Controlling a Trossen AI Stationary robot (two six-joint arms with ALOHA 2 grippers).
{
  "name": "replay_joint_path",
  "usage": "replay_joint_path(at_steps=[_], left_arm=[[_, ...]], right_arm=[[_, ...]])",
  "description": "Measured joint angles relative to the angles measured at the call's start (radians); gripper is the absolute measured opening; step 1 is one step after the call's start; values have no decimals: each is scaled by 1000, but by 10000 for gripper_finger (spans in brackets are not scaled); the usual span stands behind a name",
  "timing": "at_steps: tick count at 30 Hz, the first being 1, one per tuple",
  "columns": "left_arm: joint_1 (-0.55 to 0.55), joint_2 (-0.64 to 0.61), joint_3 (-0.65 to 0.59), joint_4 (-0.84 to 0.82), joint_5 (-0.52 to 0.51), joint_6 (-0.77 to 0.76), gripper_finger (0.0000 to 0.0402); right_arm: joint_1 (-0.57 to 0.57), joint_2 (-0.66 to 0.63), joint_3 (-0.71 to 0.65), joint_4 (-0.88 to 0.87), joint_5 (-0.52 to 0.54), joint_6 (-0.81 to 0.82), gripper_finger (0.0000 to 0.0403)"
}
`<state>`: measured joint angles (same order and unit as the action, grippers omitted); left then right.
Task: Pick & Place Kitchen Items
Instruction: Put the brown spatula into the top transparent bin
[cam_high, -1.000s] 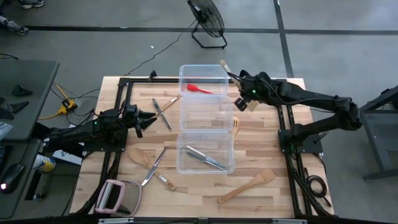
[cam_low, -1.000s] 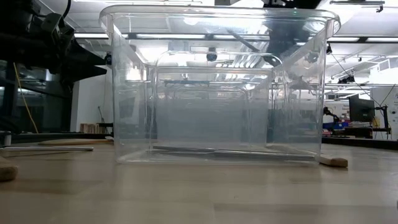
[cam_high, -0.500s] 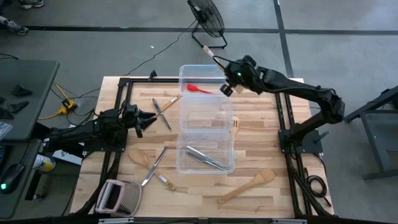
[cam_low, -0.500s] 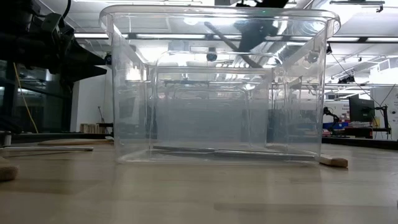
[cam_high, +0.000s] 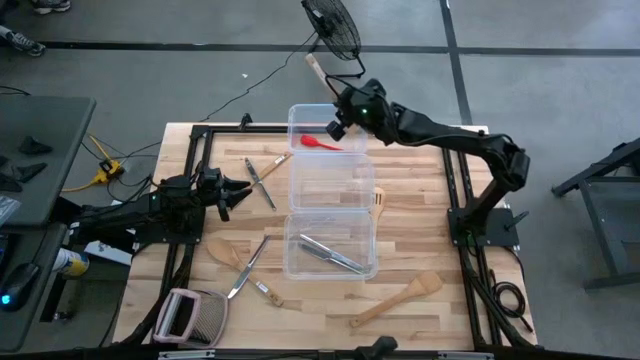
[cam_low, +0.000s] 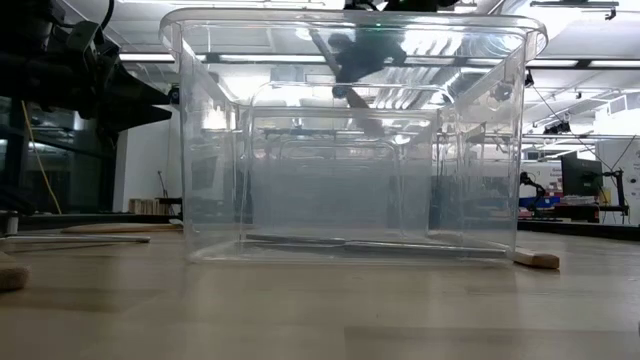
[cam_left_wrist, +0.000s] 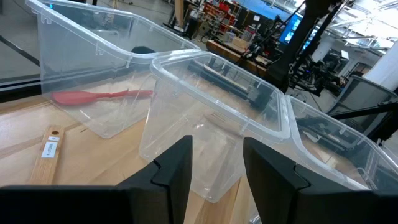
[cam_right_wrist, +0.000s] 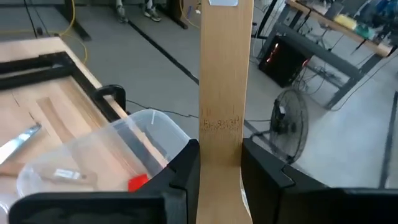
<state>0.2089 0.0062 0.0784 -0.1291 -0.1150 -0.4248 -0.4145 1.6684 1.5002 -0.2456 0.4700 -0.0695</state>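
Holding a wooden spatula (cam_high: 316, 69) clamped in the right hand (cam_high: 338, 112), up over the far tub (cam_high: 328, 116), the one with the red utensil (cam_high: 318, 142) inside. Long axis runs from the hand out past the tub's far rim, free end pointing away from the table. Risk: released at this angle, it could catch the rim and tip out onto the floor. Left hand (cam_high: 240, 188) parked at the table's left, fingers apart, empty.
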Motion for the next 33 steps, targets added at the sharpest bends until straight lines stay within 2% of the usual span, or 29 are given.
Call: replay_joint_path(at_steps=[18,22,26,33], left_arm=[[0,0,0,0,0,0,143],[0,0,0,0,0,0,143],[0,0,0,0,0,0,143],[0,0,0,0,0,0,143]], right_arm=[[-51,154,0,34,-152,50,86],[-59,169,-1,27,-168,70,87],[-67,175,-2,12,-228,65,87],[-82,201,-2,-15,-249,47,87]])
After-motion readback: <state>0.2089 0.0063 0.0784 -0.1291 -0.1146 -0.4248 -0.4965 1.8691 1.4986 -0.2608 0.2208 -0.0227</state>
